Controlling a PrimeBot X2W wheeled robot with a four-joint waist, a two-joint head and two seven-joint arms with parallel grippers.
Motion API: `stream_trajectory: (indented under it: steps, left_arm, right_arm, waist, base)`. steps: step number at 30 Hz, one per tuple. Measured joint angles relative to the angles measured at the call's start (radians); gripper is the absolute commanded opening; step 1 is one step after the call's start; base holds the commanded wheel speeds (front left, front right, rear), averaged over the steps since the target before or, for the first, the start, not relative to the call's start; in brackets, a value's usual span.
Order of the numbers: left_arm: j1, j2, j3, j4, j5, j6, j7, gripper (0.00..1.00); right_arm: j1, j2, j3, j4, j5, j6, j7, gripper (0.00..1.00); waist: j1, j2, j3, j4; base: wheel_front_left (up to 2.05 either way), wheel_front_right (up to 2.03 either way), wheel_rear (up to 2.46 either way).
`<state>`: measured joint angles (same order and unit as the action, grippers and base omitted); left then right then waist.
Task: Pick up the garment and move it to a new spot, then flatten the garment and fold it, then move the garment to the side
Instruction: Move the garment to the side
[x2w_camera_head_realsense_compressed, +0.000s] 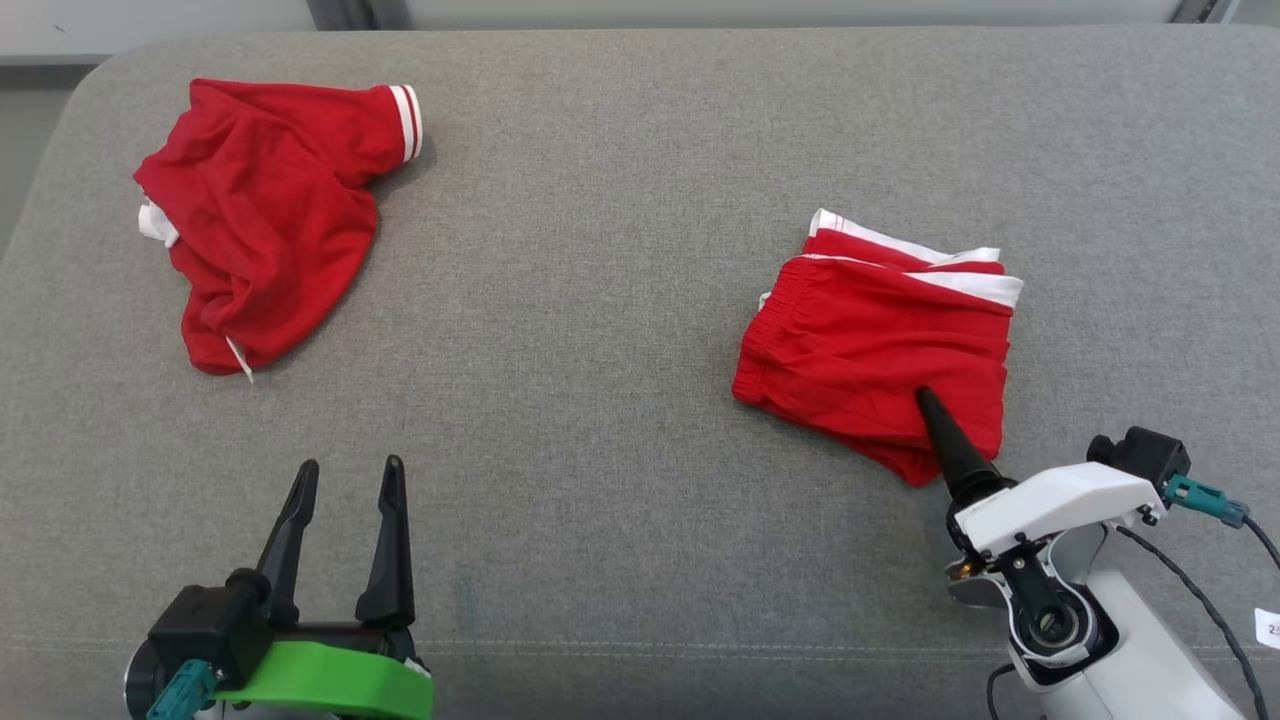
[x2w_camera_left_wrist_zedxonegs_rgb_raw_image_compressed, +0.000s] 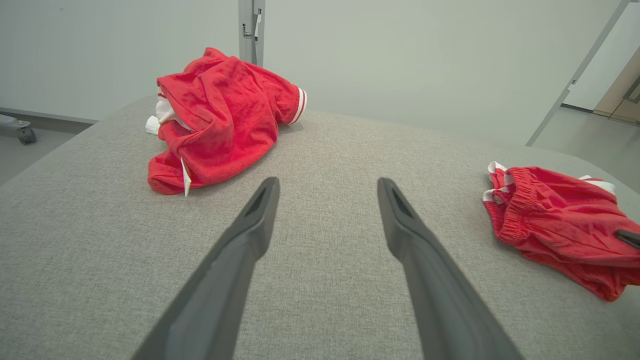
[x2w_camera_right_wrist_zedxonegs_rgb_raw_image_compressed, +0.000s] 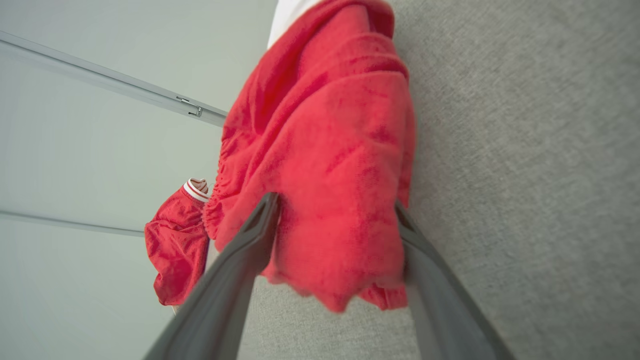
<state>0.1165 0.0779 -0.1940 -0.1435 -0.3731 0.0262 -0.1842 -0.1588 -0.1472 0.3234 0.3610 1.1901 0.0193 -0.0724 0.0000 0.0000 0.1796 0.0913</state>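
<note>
1. The folded red shorts (x2w_camera_head_realsense_compressed: 880, 340) lie on the right part of the grey padded surface (x2w_camera_head_realsense_compressed: 600, 300). They are well apart from the crumpled red garment (x2w_camera_head_realsense_compressed: 260, 220) at the far left.
2. The right gripper (x2w_camera_right_wrist_zedxonegs_rgb_raw_image_compressed: 335, 201) has its jaws spread wide. The near hem of the shorts lies between the two fingers, and nothing is pinched. We judge that closing here could catch only a corner or the upper layers, so the fold would fall open on lifting.
3. In the head view one right finger lies over the shorts and the other is hidden. We cannot tell whether the hidden finger sits under the cloth or beside it. If it is under the cloth, pulling the arm back could drag the stack and rumple it.
4. The left gripper (x2w_camera_head_realsense_compressed: 352, 465) hangs over bare surface at the near left, with its jaws wide apart and empty. If the right arm carried the shorts alone, their far side would be unsupported, and we would expect it to sag and unfold.
5. Pushing the shorts instead of lifting them risks bunching the layers against the textured cover.
</note>
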Motion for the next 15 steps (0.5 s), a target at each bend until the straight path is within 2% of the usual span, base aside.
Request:
stream_trajectory:
  steps: [1,2,3,9,15]
  left_arm:
    - [0.0,0.0,-0.001,0.001,0.0,0.0,0.0,1.0]
    - [0.0,0.0,-0.002,0.002,0.0,0.0,0.003,1.0]
    - [-0.001,0.0,-0.002,0.002,0.0,0.0,0.004,1.0]
    - [-0.003,-0.001,-0.003,0.016,0.0,0.0,0.004,1.0]
    - [-0.003,-0.002,0.0,0.033,-0.001,0.0,0.004,1.0]
  right_arm:
    - [-0.006,0.004,-0.002,0.006,0.001,0.006,-0.001,0.35]
    - [-0.01,0.008,-0.005,0.012,0.001,0.007,-0.004,0.35]
    - [-0.016,0.01,-0.009,0.018,0.001,0.013,-0.007,0.0]
    - [-0.039,0.037,-0.031,0.016,0.054,0.06,-0.023,0.0]
    - [-0.077,0.055,0.0,-0.067,0.108,0.086,0.03,0.0]
  waist:
    - [0.0,0.0,0.0,0.001]
    - [0.0,0.0,-0.001,0.001]
    - [0.0,0.0,-0.002,0.002]
    - [0.0,0.0,-0.013,0.01]
    - [0.0,0.0,-0.032,0.013]
  base:
    - [0.0,0.0,0.0]
    - [0.0,0.0,0.0]
    - [0.0,0.0,0.0]
    - [0.0,0.0,0.0]
    - [0.0,0.0,0.0]
